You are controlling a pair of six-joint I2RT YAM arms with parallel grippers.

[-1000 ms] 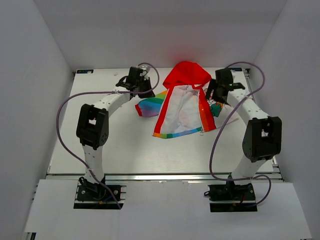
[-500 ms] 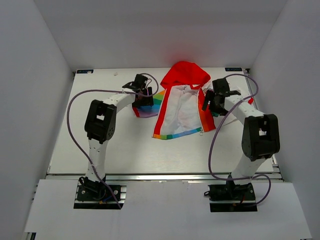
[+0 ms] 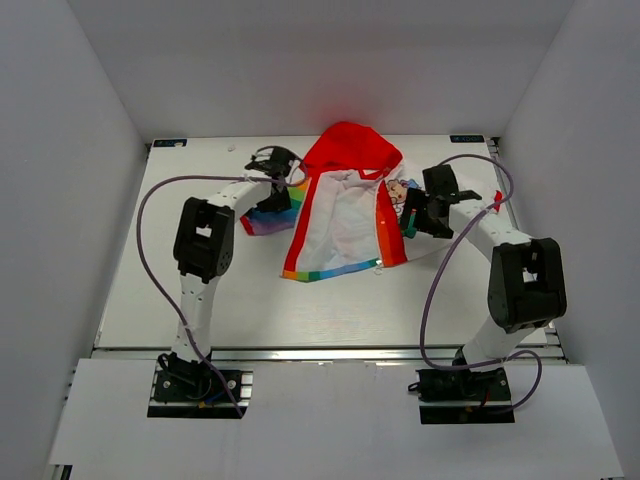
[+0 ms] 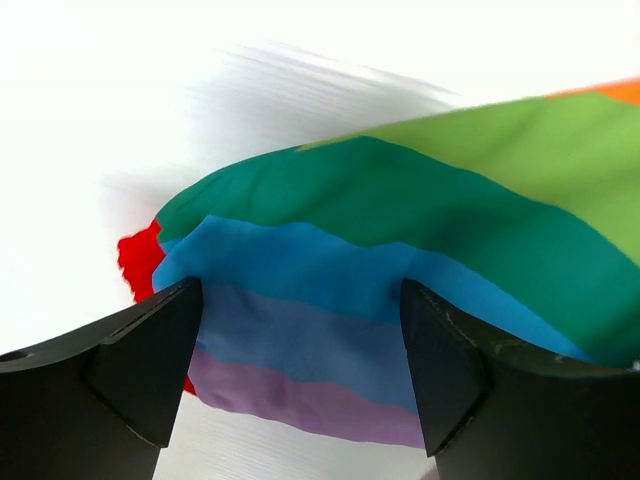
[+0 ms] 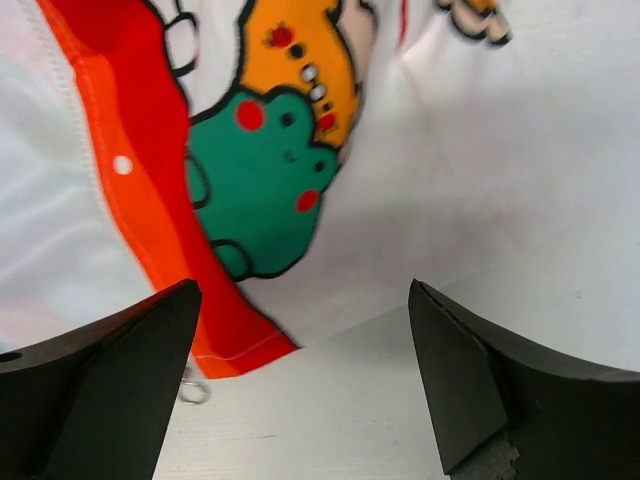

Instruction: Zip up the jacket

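The jacket (image 3: 345, 220) lies open on the table, white lining up, red hood (image 3: 350, 150) at the far side and a rainbow hem (image 3: 330, 270) nearest the arms. My left gripper (image 3: 275, 203) hangs over its rainbow-striped left panel (image 4: 330, 300), open, with the blue and purple stripes between the fingers (image 4: 140, 370). At the jacket's right edge my right gripper (image 3: 408, 218) is open too. In the right wrist view the red front trim (image 5: 150, 220), a green cartoon frog (image 5: 265, 160) and a small metal ring (image 5: 192, 386) show above bare table.
White walls close in the table (image 3: 200, 300) on three sides. Purple cables (image 3: 140, 250) loop out beside each arm. A dark marker (image 3: 168, 143) sits at the far left corner.
The left gripper came down onto the rainbow panel and opened from shut. The right gripper moved in to the jacket's right edge. The whole jacket shifted left.
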